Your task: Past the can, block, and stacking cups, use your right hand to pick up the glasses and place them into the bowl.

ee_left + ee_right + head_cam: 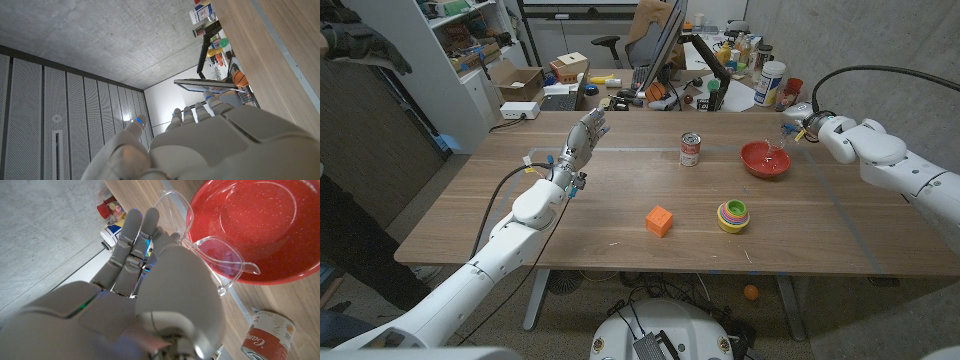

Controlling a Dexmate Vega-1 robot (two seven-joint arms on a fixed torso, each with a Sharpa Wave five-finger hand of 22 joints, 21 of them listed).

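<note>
The clear-framed glasses (216, 256) hang tilted over the far rim of the red bowl (280, 230), one temple arm reaching inside it. My right hand (150, 280) holds them at the frame, fingers stretched past the rim. In the head view my right hand (800, 124) is just behind and right of the bowl (752, 160), with the glasses (778, 146) faint between them. The soup can (691, 149) stands left of the bowl. The orange block (659, 220) and the stacking cups (733, 214) sit nearer me. My left hand (582, 140) is raised with fingers spread and holds nothing.
A cluttered desk with a monitor (665, 45), bottles and boxes lies beyond the table's far edge. A person's arm (355, 40) shows at the far left. An orange ball (750, 292) lies on the floor under the front edge.
</note>
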